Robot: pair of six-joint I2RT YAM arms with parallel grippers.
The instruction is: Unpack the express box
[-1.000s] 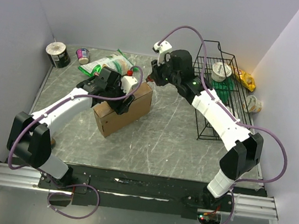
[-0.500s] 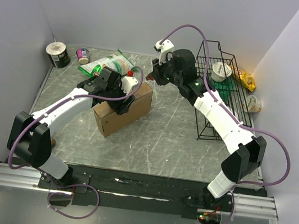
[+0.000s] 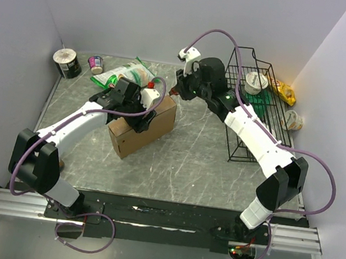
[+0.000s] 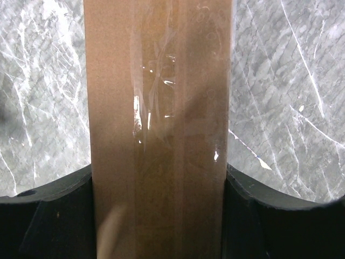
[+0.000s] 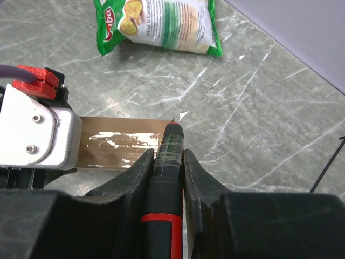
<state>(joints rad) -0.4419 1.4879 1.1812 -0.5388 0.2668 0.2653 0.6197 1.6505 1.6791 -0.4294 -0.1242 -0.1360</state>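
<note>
The express box (image 3: 144,125) is a brown cardboard box standing on edge in the middle of the table, its top edge sealed with clear tape (image 4: 156,108). My left gripper (image 3: 142,107) is part open astride the express box, one finger (image 4: 48,216) on each side of its narrow top. My right gripper (image 3: 177,93) is shut on a black-and-red cutter (image 5: 168,178). The cutter's tip (image 5: 173,124) sits at the far right end of the box's taped top edge (image 5: 121,143). The left wrist camera housing (image 5: 35,132) shows beside it.
A green-and-white snack bag (image 3: 121,74) lies behind the box and also shows in the right wrist view (image 5: 159,24). A can (image 3: 67,62) and a small cup (image 3: 96,64) stand at the back left. A black wire rack (image 3: 251,102) with cups and packets stands at the right.
My right arm has shifted very slightly; the cutter stays at the box's top corner. The left gripper and box have not moved.
</note>
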